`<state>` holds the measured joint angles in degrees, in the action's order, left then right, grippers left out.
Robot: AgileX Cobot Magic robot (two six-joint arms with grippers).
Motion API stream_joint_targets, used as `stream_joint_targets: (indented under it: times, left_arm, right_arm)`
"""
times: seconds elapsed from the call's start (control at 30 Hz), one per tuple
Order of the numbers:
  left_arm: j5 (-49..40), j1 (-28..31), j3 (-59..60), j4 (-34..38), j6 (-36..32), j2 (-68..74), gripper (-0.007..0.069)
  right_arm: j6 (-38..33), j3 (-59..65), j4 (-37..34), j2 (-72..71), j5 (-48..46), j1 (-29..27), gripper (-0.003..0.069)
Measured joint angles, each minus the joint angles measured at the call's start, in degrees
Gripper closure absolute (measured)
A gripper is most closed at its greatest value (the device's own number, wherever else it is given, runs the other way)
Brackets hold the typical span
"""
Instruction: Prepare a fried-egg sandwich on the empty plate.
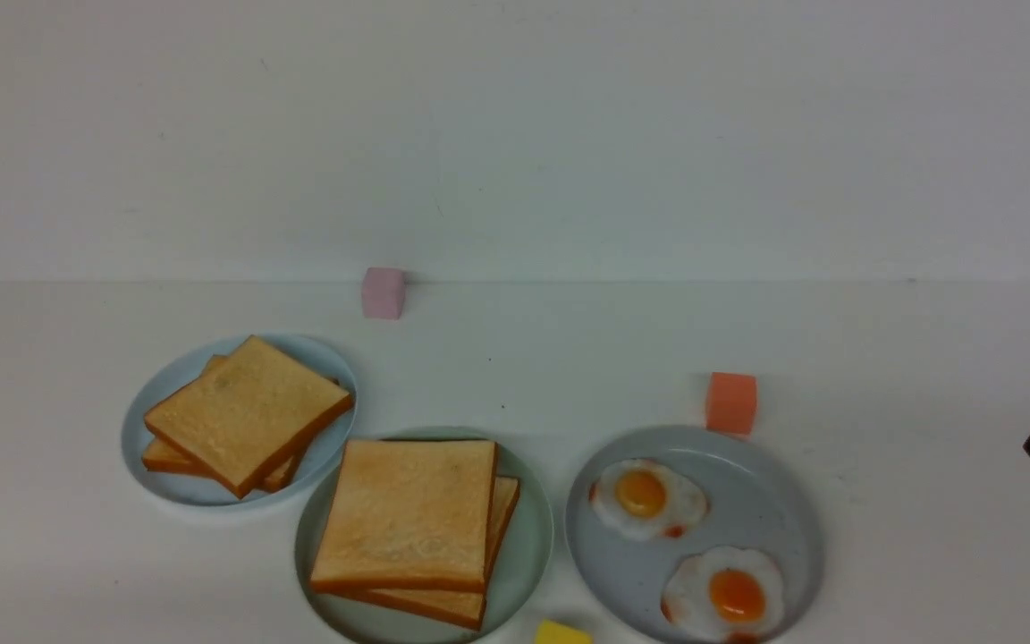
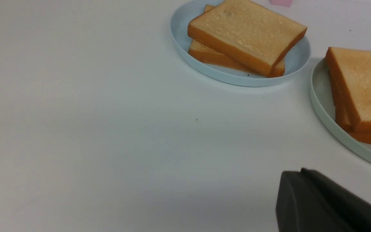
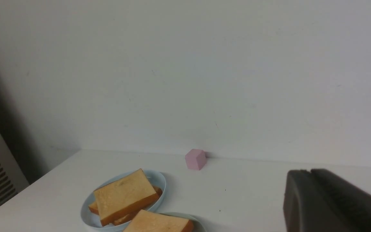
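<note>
Two toast slices (image 1: 408, 519) lie stacked on the mint-green plate (image 1: 533, 546) at six o'clock on the worktop (image 1: 908, 358); no egg shows between them. Two fried eggs (image 1: 649, 499) rest on the grey-blue plate (image 1: 765, 501) at its three o'clock. Left claw (image 2: 320, 206) is closed and empty; whether the right claw (image 3: 330, 203) is wide or narrow, I cannot tell.

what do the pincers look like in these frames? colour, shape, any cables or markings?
Little shows. Left pincer: matte black, smooth, rounded-edged block with a lengthwise seam. Right pincer: same matte black shape; in the front view only a black corner at the edge. No cables or markings visible.
</note>
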<state>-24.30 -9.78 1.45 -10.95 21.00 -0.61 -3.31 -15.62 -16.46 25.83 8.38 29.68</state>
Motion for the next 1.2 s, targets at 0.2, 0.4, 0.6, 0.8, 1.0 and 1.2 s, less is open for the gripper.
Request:
stream_joint_targets:
  times: [0.2, 0.4, 0.6, 0.8, 1.0, 1.2]
  left_arm:
    - [0.0, 0.0, 0.0, 0.0, 0.0, 0.0, 0.0622]
    - [0.0, 0.0, 0.0, 0.0, 0.0, 0.0, 0.0620]
    - [0.0, 0.0, 0.0, -0.1, 0.0, 0.0, 0.0613]
    - [0.0, 0.0, 0.0, -0.1, 0.0, 0.0, 0.0606]
    - [0.0, 0.0, 0.0, -0.1, 0.0, 0.0, 0.0603]
    - [0.0, 0.0, 0.0, -0.2, 0.0, 0.0, 0.0596]
  right_arm:
    - [0.0, 0.0, -0.1, 0.0, 0.0, 0.0, 0.0594]
    - [0.0, 0.0, -0.1, 0.0, 0.0, 0.0, 0.0585]
    - [0.0, 0.0, 0.0, 0.0, 0.0, 0.0, 0.0577]
    - [0.0, 0.0, 0.0, 0.0, 0.0, 0.0, 0.0569]
    - [0.0, 0.0, 0.0, 0.0, 0.0, 0.0, 0.0564]
    - [0.0, 0.0, 0.0, 0.0, 0.0, 0.0, 0.0557]
